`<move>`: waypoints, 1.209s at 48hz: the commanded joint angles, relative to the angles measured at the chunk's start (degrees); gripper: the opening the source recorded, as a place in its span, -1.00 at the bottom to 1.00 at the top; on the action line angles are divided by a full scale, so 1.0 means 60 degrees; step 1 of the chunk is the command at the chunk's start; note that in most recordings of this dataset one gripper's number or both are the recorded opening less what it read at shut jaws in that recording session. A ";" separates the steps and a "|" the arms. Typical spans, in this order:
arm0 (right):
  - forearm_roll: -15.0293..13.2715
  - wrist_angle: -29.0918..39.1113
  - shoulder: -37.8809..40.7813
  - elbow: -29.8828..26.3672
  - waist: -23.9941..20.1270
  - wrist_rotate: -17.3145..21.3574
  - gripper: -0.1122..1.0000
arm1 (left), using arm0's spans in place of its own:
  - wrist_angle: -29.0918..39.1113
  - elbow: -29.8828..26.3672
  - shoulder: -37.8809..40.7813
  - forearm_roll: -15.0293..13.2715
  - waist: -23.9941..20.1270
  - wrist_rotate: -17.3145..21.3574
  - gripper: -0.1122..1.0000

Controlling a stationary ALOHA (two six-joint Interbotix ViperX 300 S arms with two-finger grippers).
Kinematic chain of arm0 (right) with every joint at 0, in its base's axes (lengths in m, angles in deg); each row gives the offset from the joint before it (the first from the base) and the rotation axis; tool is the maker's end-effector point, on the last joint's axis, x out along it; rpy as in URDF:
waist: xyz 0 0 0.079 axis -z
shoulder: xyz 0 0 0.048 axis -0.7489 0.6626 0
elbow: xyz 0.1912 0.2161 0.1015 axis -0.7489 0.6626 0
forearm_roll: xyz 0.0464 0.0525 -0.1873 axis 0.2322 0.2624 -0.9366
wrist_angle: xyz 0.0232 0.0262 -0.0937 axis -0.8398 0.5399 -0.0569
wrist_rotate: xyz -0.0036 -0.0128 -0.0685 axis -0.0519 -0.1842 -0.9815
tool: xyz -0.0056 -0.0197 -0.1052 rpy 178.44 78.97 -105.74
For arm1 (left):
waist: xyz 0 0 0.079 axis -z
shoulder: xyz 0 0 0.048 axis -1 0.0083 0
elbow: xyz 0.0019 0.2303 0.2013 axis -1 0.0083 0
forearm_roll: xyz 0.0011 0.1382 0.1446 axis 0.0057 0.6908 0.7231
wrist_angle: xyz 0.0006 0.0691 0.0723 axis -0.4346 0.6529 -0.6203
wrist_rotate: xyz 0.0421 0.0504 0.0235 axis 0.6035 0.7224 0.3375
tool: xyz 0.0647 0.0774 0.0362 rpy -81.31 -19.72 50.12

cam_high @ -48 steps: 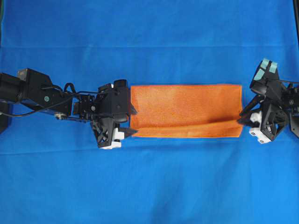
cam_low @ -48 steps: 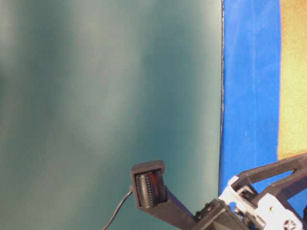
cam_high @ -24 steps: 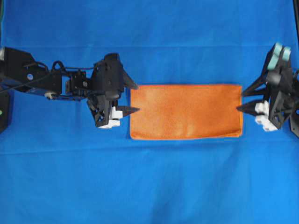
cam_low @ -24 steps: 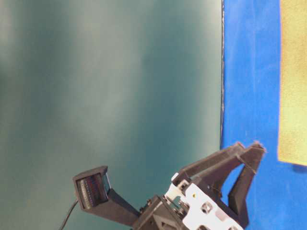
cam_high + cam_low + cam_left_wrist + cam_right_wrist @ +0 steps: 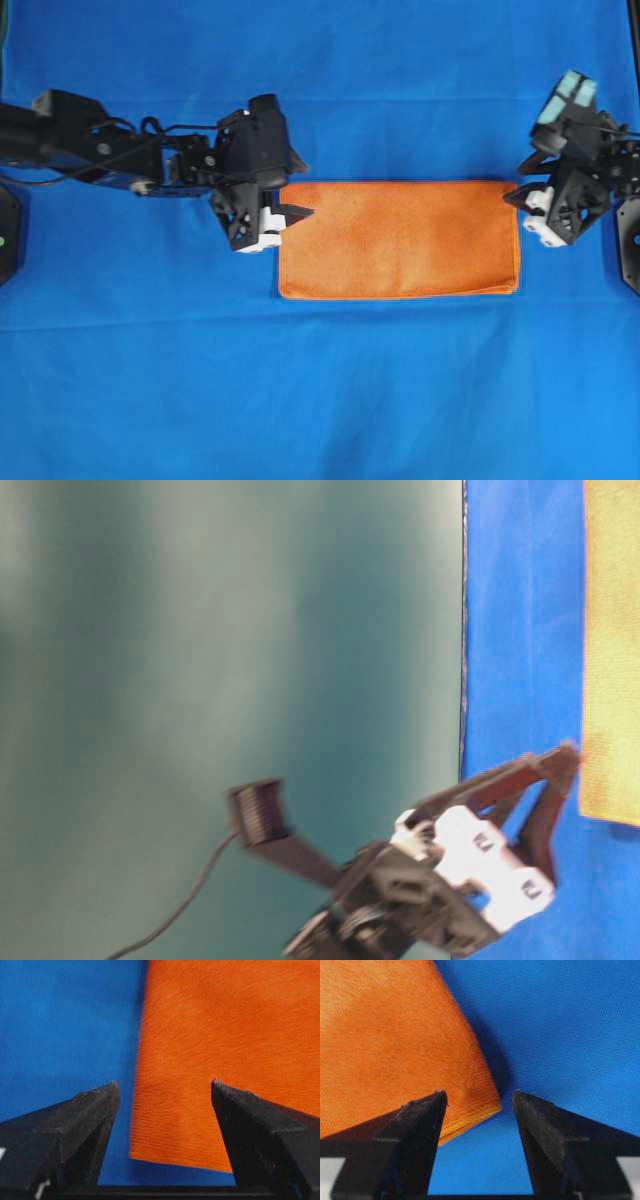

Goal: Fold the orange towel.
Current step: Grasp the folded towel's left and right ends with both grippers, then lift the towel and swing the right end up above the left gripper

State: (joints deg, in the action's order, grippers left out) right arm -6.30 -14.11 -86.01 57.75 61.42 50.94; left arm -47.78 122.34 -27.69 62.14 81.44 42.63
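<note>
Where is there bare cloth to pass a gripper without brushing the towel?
Bare blue table cover runs below the orange towel's lower edge and above its upper edge. It is crowded at the towel's ends: the left gripper overlaps one corner, the right gripper sits at the other.

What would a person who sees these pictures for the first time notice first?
The bright orange microfibre towel lies flat as a folded rectangle in the middle of the blue cloth-covered table. Two black robot grippers flank it: the left gripper at its upper left corner, the right gripper at its upper right corner. Both are open and hold nothing.
</note>
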 commanded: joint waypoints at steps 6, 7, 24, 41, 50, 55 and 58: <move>-0.0176 -0.0586 0.1025 -0.0205 0.0264 -0.0015 0.26 | -0.0103 -0.0278 0.0601 0.0015 -0.0498 0.0015 0.43; -0.0190 -0.0659 0.1113 -0.0205 0.0293 -0.0015 0.26 | -0.0103 -0.0278 0.0659 0.0015 -0.0542 0.0015 0.43; -0.0322 -0.1055 0.1538 -0.0176 0.0410 -0.0088 0.13 | -0.0176 -0.0293 0.0762 0.0015 -0.0674 -0.0015 0.41; -0.0337 -0.1567 0.1523 -0.0176 0.0410 -0.0220 -0.74 | 0.0674 -0.0469 0.0791 0.0029 -0.0352 0.0044 -0.60; -0.0337 -0.1567 0.1509 -0.0161 0.0410 -0.0176 -0.74 | 0.0762 -0.0615 0.0762 0.0029 -0.0352 0.0044 -0.77; -0.0337 -0.1479 0.1333 -0.0176 0.0410 -0.0132 -0.74 | 0.1069 -0.0776 0.0571 0.0029 -0.0366 0.0029 -0.77; -0.0337 -0.1318 0.1084 -0.0205 0.0410 -0.0103 -0.74 | 0.1377 -0.0879 0.0396 0.0029 -0.0352 0.0015 -0.77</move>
State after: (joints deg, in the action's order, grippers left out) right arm -8.14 -22.72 -77.40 57.57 63.70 50.15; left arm -40.92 118.38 -22.85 62.14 79.68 42.81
